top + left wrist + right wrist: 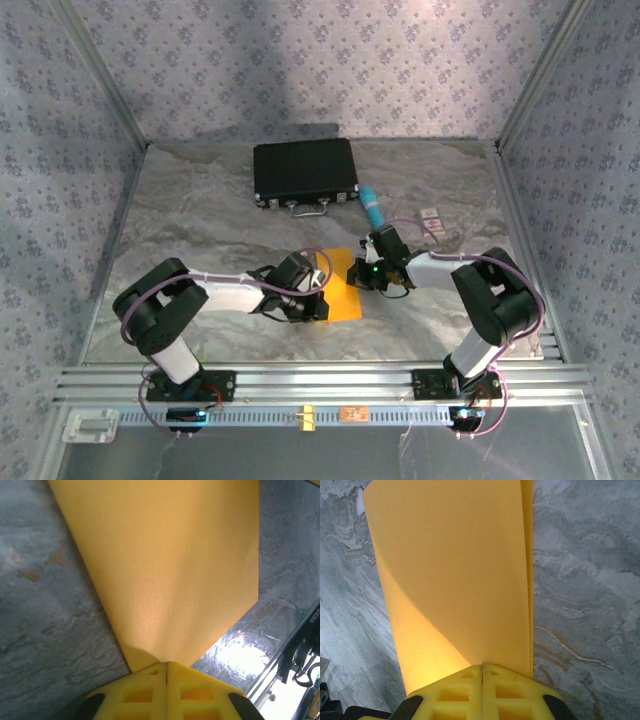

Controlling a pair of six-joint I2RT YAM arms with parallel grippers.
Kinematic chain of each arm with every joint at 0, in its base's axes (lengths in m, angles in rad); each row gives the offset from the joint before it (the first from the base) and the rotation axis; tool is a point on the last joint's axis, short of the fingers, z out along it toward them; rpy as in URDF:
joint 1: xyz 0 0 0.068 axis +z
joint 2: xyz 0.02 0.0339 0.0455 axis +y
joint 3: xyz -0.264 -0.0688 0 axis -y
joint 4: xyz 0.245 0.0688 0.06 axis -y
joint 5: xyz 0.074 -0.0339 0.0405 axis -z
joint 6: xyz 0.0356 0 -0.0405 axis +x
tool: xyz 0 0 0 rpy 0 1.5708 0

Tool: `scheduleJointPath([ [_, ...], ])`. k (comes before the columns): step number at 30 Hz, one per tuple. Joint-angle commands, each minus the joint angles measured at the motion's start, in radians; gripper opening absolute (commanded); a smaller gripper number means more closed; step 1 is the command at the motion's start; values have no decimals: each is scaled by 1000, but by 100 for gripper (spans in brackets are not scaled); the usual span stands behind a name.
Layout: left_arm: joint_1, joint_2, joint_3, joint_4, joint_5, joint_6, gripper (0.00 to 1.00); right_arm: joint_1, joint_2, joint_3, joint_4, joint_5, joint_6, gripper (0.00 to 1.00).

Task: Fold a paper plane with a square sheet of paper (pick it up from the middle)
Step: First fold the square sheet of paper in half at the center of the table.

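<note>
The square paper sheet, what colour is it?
The paper is plain orange-yellow, clearest in the left wrist view.

Floral-papered walls (300, 60) enclose a grey, seemingly marbled table (200, 210).

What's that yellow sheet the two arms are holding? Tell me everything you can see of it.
The square sheet of paper is thin, plain, matte orange-yellow. It sits at the middle of the table. The left pincer is shut on one corner, the right pincer on the opposite side. Near the right pincer a second layer shows along one edge, so it looks folded over. Whether it rests on the table or hangs lifted is unclear.
</note>
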Motion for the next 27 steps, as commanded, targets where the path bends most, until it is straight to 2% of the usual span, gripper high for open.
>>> scheduleJointPath([
  [1,-19,-1,-50,-138,0,23,6,-4,40,-34,-100,71,-2,0],
  [15,-22,-47,-79,-115,16,21,6,-3,45,-34,-93,65,-4,0],
  [22,-17,-151,-41,-121,18,27,6,-2,39,-34,-91,52,-12,0],
  [24,5,-189,-28,-117,18,29,6,-2,34,-34,-91,47,-15,0],
  [27,88,-222,-11,-105,33,23,9,-2,33,-30,-94,45,-18,0],
])
